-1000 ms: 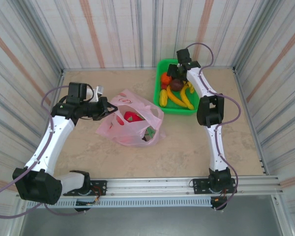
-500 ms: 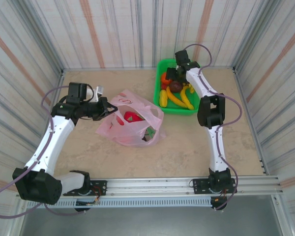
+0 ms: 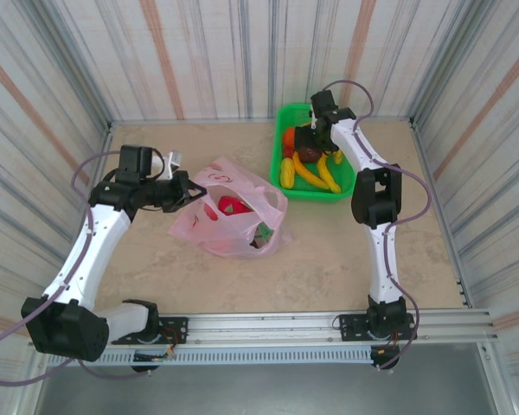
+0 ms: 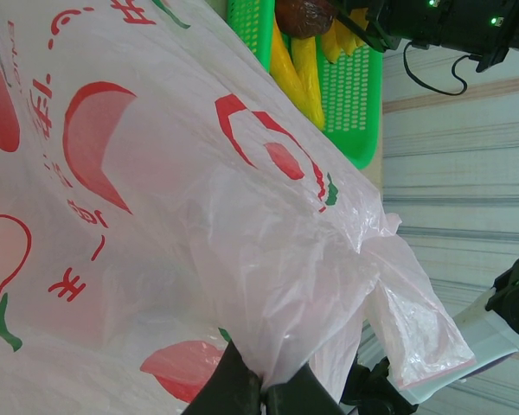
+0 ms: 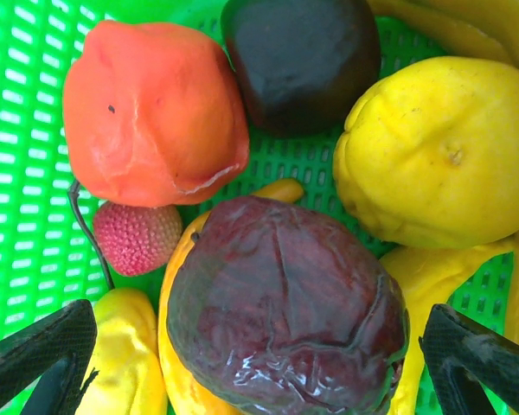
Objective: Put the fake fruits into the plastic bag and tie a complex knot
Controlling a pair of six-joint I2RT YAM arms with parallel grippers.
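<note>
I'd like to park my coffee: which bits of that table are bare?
Bare: the stretch between the plastic bag, the green basket and the right arm, and the strip from bag to near rail. Crowded: the basket, heaped with fake fruits under the open right end effector.

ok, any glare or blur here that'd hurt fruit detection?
Right wrist: sharp, only small glossy highlights on the maroon fruit. Left wrist: plastic bag bright and slightly washed out, print readable. Top external: even light, soft shadows, fake fruits tiny but unblurred.
</note>
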